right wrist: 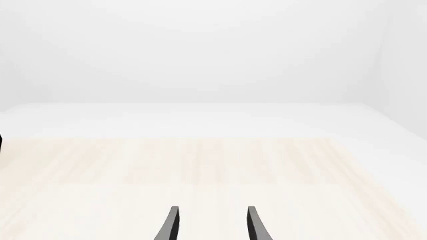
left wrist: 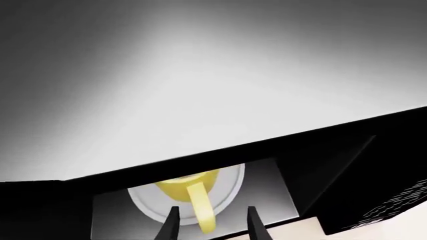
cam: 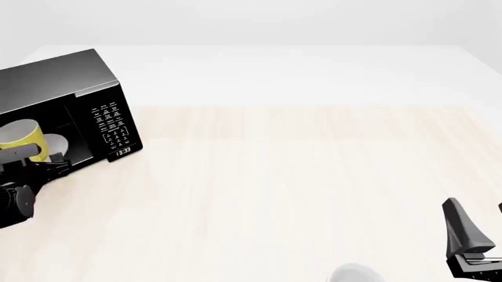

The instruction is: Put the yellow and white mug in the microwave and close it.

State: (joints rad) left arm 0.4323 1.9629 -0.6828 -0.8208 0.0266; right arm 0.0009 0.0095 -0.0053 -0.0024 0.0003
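The yellow and white mug (left wrist: pixel 183 184) stands on the white turntable plate (left wrist: pixel 230 187) inside the black microwave (cam: pixel 74 79), at the table's far left. Its loop handle (left wrist: pixel 203 210) points out toward my left gripper (left wrist: pixel 213 209). That gripper is open at the oven's mouth, with the handle in the gap between its fingers (left wrist: pixel 172 222) and no contact showing. In the front view the mug (cam: pixel 20 136) shows inside the cavity, with the left gripper (cam: pixel 49 166) just in front. The microwave's door is out of view. My right gripper (cam: pixel 480 220) hangs open and empty at the near right.
The keypad and clock display (cam: pixel 111 126) face the table's middle. A white rounded vessel (cam: pixel 353 275) peeks in at the near edge, left of the right arm. Light wooden tabletop (right wrist: pixel 200 165) stretches ahead of the right gripper (right wrist: pixel 212 210).
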